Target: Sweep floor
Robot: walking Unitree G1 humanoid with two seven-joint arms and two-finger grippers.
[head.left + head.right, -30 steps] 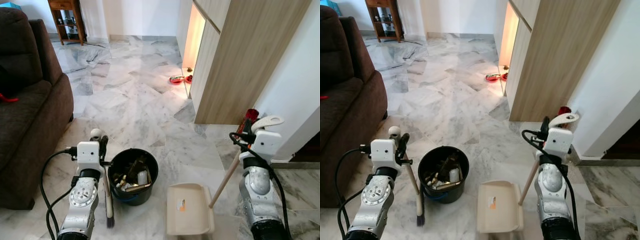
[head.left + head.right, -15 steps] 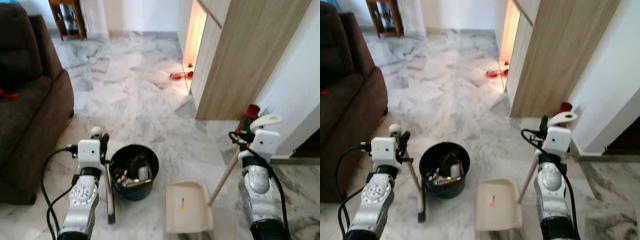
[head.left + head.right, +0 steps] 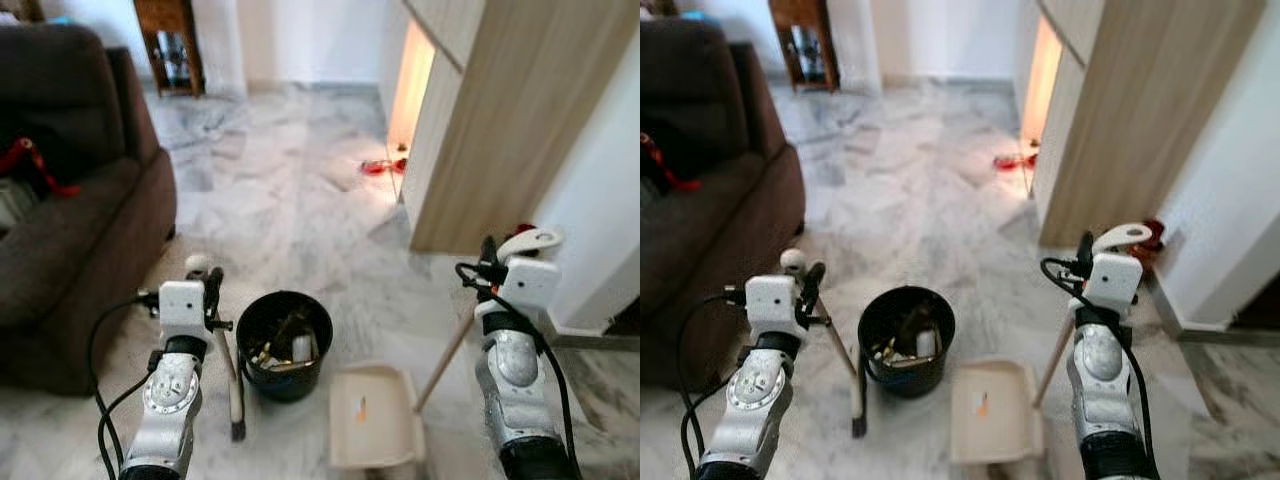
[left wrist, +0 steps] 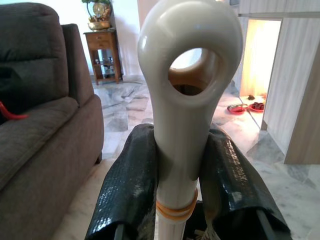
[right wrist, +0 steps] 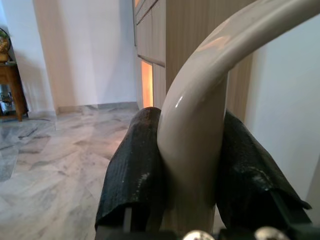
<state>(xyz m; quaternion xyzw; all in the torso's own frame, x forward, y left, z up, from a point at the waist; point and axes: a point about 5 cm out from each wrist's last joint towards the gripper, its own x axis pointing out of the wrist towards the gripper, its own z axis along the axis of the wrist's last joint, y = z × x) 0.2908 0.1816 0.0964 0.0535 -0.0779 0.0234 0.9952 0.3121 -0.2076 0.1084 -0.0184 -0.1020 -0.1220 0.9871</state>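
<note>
My left gripper [image 3: 207, 292] is shut on the top of a cream broom handle [image 4: 187, 100], just under its ring end. The broom slants down to its dark brush head [image 3: 238, 430] on the marble floor, left of a black bucket [image 3: 285, 385] with rubbish inside. My right gripper [image 3: 489, 266] is shut on the curved cream handle [image 5: 200, 100] of a dustpan. The handle's long pole [image 3: 445, 360] runs down to the cream pan [image 3: 372, 430], which rests on the floor right of the bucket. Both wrist views show the black fingers [image 4: 130, 190] pressed on either side of each handle.
A brown sofa [image 3: 70, 230] stands on the left. A tall wooden cabinet [image 3: 510, 120] and a white wall [image 3: 600, 200] close off the right. Red bowls [image 3: 385, 166] sit by the cabinet's lit gap. A wooden side table [image 3: 170, 45] is at the far wall. Marble floor stretches ahead.
The whole view has swung, so more of the sofa shows and the far wall sits lower. Both grippers keep their hold; broom, bucket and dustpan stay in the same arrangement.
</note>
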